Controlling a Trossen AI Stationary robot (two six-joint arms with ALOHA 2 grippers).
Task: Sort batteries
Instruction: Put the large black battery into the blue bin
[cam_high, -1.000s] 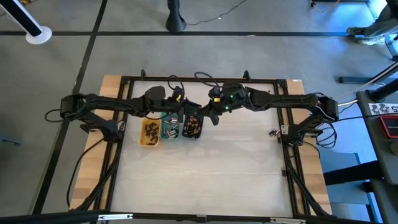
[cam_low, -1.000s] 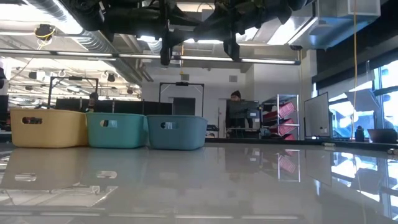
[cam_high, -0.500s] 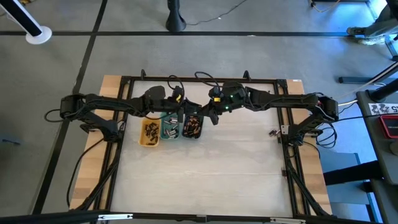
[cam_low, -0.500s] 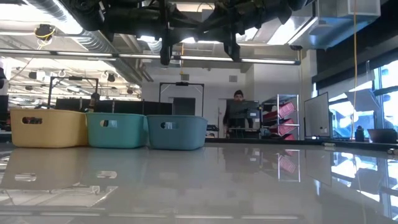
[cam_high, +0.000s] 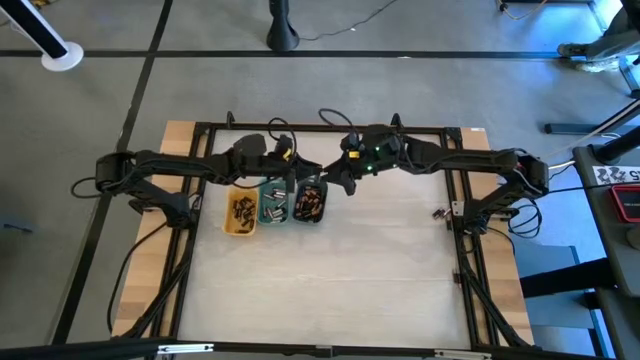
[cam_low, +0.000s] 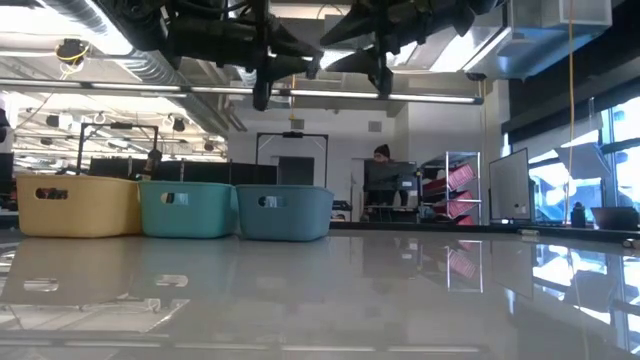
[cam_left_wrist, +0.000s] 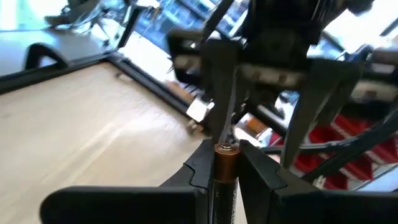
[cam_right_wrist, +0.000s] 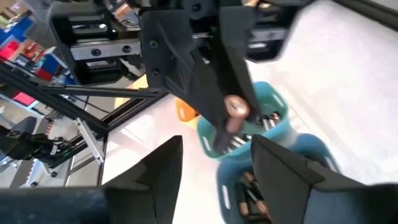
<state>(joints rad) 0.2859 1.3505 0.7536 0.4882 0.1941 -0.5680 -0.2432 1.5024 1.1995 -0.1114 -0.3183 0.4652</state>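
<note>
Left gripper (cam_left_wrist: 225, 163) is clamped on a copper-topped battery (cam_left_wrist: 224, 177), holding it in the air above the grey-blue tray, probably so it can be dropped into the correct bin. Right gripper (cam_right_wrist: 214, 163), just beside it over the grey-blue tray (cam_high: 309, 204), has its fingers spread and empty, seemingly after handing the battery over. Other batteries lie sorted in the trays, including the yellow tray (cam_high: 240, 212).

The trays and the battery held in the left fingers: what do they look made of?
Trays: yellow tray, green tray and grey-blue tray look like matte moulded plastic, with cut-out handle slots. Battery: apparently metal, a glossy black casing with a copper-toned band and a silvery cap, clamped in the left gripper.
</note>
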